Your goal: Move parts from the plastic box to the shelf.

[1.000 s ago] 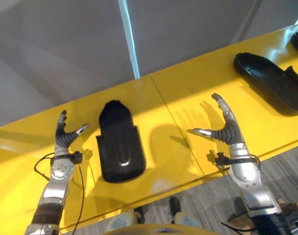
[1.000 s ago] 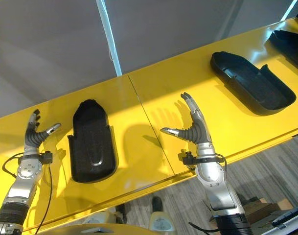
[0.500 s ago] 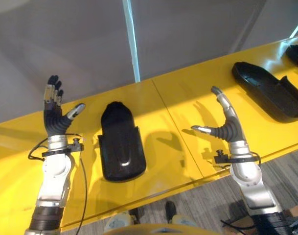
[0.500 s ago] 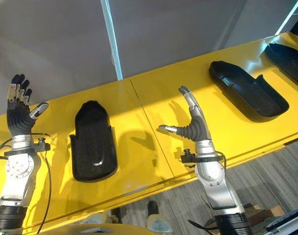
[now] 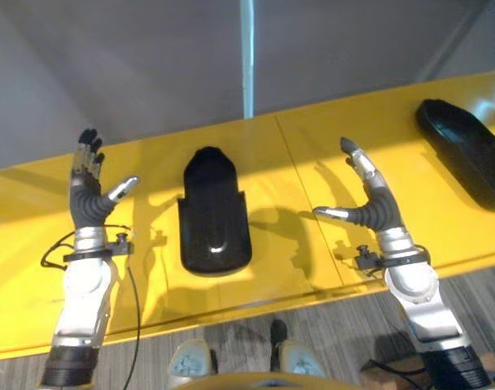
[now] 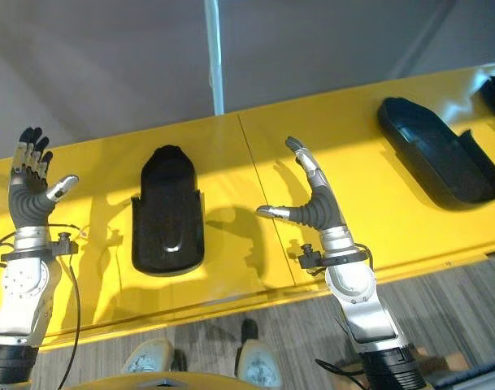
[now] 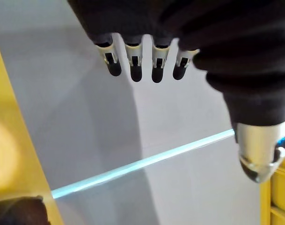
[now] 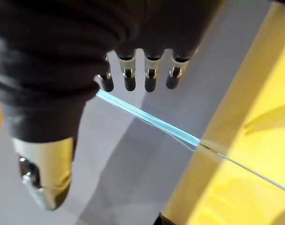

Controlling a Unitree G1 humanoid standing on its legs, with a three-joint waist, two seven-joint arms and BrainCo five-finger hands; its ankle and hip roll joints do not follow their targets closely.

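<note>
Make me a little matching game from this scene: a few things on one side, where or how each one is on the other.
Things:
1. left hand
2. right hand
3. black part
4. second black part

Places or states:
a. lying between the two hands
b. far along the yellow shelf, past the right hand
c. open, left of the nearer part
d. open, right of the nearer part

Pairs: 1-c, 2-d, 3-a, 4-b

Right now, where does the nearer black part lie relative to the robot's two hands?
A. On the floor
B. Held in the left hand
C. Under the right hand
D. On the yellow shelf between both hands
D: the black part rests flat on the yellow shelf, with the open left hand and open right hand raised on either side, touching nothing.
</note>
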